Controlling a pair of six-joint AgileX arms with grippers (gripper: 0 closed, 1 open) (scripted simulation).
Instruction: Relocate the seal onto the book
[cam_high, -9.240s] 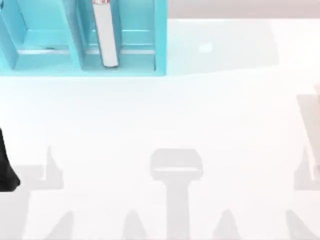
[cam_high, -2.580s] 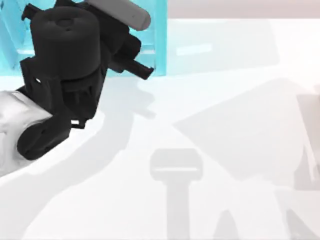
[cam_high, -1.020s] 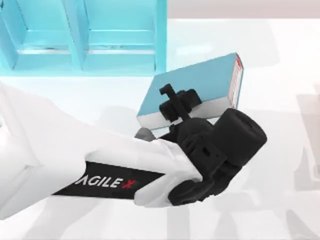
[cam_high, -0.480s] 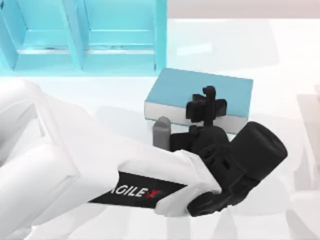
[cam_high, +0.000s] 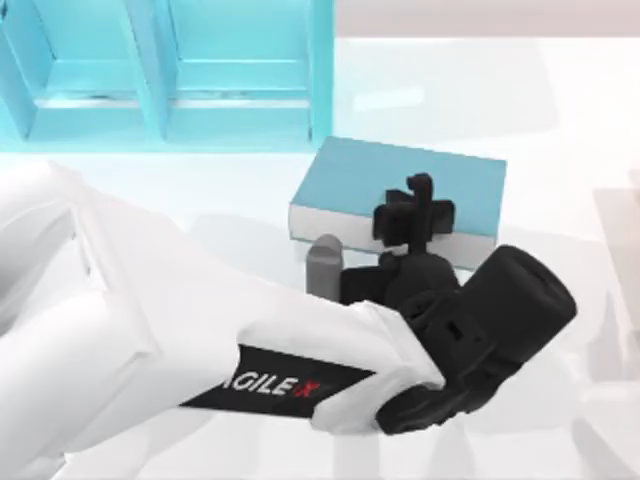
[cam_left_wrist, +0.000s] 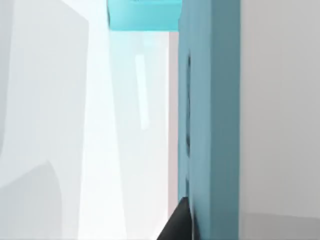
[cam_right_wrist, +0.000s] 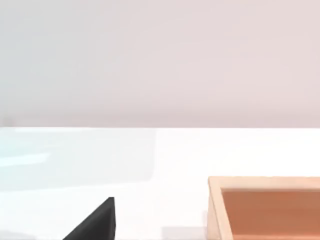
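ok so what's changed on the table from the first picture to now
The book has left the teal shelf unit, where it stood on edge, and now is held flat above the table in front of it. The left gripper, first off at the left edge, is at the book's near edge. The shelf unit stayed put.

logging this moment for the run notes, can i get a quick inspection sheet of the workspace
surface: white table, grey shadows across it
job's things: the book is held flat above the table, teal cover up, just in front of the shelf unit; seal nothing seen
clutter: teal shelf unit at the far left, compartments open; an orange wooden box in the right wrist view
grippers: left gripper at the book's near edge, one finger over the cover; right fingertip dark, low over the table
cables: nothing seen
surroundings: plain pale wall behind the table
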